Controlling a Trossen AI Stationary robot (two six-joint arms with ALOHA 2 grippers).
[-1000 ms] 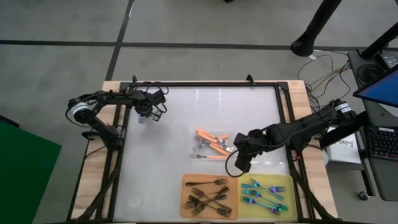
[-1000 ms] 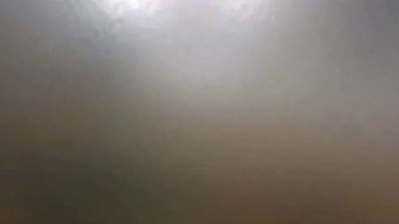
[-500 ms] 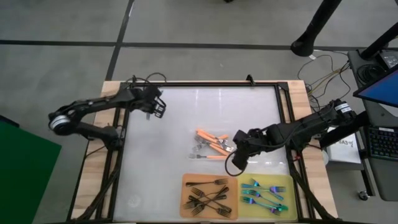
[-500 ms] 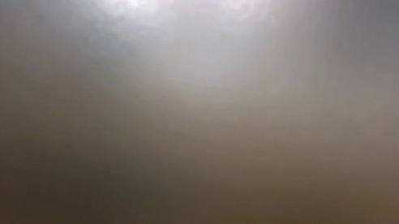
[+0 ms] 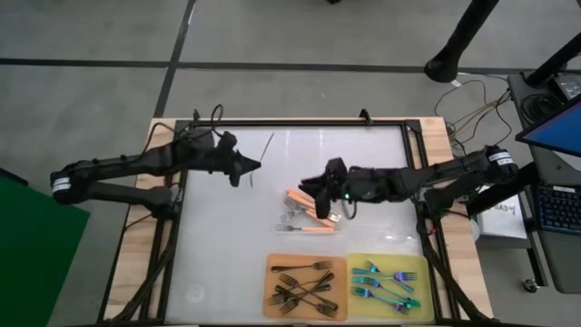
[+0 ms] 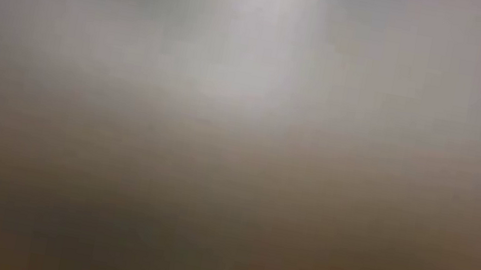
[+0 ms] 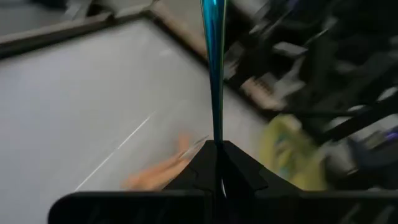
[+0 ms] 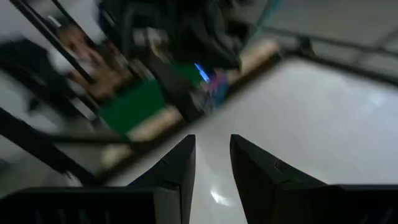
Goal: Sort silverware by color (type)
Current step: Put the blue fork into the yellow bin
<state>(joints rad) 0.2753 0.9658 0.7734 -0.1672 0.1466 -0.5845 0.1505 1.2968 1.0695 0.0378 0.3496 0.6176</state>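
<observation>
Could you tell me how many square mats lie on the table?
2: the orange square mat under the black forks, and the yellow square mat beside it, under the iridescent forks.

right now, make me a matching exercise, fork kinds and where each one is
Things:
1. all-black metal forks
2. iridescent blue-teal forks lying flat
3. silver forks with orange handles
4. single iridescent teal fork

Places:
A. bare white tabletop, near the middle
B. clamped in the shut left pincer
C. orange square mat
D. yellow square mat

Pairs: 1-C, 2-D, 3-A, 4-B
</observation>
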